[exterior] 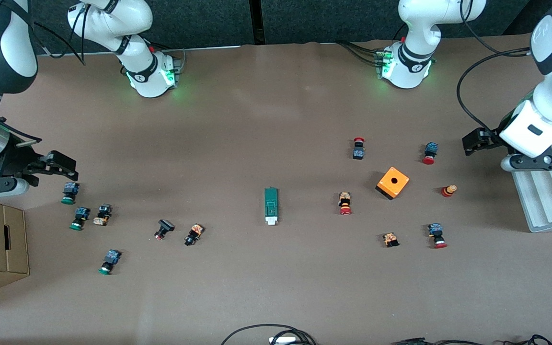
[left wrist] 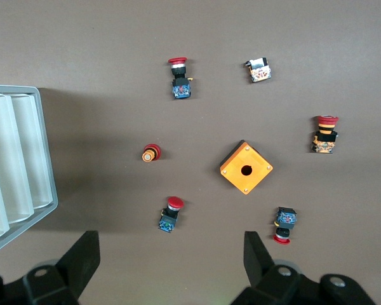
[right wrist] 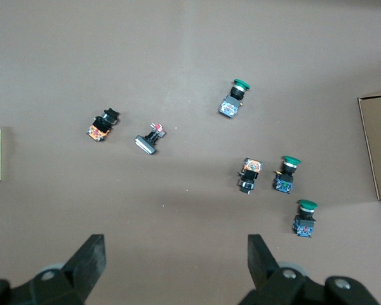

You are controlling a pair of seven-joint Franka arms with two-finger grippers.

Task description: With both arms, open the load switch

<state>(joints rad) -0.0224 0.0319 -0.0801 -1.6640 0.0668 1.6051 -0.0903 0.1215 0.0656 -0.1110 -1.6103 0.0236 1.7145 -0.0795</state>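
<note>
load switch alone mid brown table — left fingers and right fingers wide, empty

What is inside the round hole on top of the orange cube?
The orange cube shows one round hole in its top face; inside it only darkness shows. Whatever the interior holds is covered by the cube's walls. Nothing rests on top of it.
</note>
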